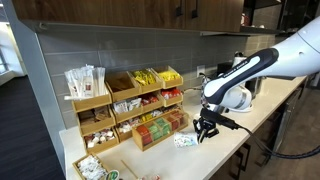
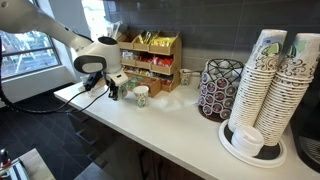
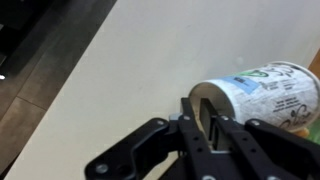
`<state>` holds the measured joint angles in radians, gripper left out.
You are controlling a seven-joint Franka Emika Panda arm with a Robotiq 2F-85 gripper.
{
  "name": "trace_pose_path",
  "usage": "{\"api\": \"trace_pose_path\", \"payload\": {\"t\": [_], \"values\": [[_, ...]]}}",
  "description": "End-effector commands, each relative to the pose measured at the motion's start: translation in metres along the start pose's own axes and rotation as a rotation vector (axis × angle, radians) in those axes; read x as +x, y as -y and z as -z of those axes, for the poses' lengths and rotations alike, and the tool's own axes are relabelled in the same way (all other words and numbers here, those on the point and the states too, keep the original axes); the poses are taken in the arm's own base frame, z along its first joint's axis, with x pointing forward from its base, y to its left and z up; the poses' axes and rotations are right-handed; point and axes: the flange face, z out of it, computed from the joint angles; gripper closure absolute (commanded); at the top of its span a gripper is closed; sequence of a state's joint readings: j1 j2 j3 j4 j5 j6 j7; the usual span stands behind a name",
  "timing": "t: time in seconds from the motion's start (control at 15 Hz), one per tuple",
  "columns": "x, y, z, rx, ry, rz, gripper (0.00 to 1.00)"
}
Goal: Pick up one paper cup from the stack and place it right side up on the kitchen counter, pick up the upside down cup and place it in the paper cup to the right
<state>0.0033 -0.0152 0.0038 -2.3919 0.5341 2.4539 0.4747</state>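
Tight in now: the end effector (image 3: 208, 122), fingers almost together, is opening at the near rim of the white printed paper cup (image 3: 265, 90), which stretches away past its tips over the pale cream tabletop (image 3: 120, 70).

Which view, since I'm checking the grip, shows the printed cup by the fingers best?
The wrist view: the cup is large there, its print and rim clear right at the fingers. In both exterior views the cup is only a small pale shape near the arm, details lost.
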Motion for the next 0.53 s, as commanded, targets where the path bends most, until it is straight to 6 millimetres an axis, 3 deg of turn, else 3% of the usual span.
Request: {"api": "trace_pose_path", "payload": {"t": [0.0, 0.27, 0.47], "values": [[-0.003, -0.011, -0.003, -0.064, 0.019, -0.016, 0.51], [-0.009, -0.011, 0.006, -0.140, -0.010, -0.021, 0.22], [-0.016, 0.005, 0.021, -0.137, -0.060, 0.013, 0.00]]}}
